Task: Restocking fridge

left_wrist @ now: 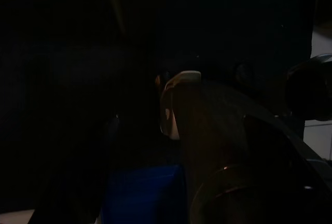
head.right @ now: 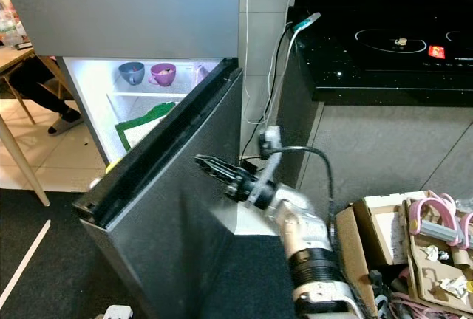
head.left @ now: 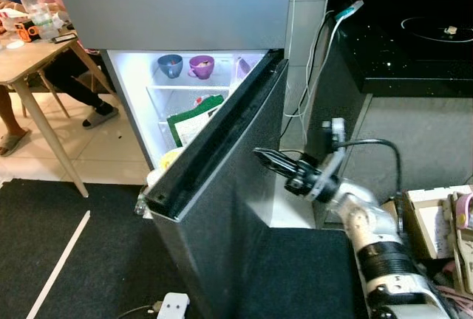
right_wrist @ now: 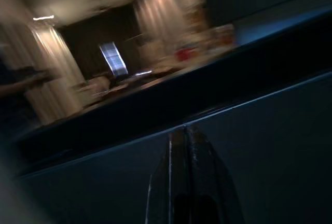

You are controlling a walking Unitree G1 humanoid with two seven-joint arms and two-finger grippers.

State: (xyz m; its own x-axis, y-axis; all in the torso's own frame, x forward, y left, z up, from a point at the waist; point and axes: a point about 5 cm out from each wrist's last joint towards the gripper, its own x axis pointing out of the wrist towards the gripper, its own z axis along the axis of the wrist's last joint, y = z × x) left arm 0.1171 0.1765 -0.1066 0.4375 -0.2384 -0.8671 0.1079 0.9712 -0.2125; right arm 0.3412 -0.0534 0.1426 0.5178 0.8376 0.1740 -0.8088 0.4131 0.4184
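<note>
While half-open, fridge door (head.left: pixel 222 186), right gripper (head.left: pixel 260 156) fingers (right_wrist: pixel 182 182) together against it.

I see a wooden table (head.left: pixel 29 57) far off on the left, with a clear water bottle (head.left: pixel 33 9) standing on it. A person sits behind the table; I can see a foot in a sandal (head.left: pixel 98 116) on the pale tile floor. A black counter (head.right: pixel 384 53) with a cooktop sits on the right. White cables (head.left: pixel 314 60) hang down beside it. Open cardboard boxes (head.right: pixel 399 238) full of odds and ends lie low on the right. A white plug strip (head.left: pixel 174 306) lies on the dark mat.
</note>
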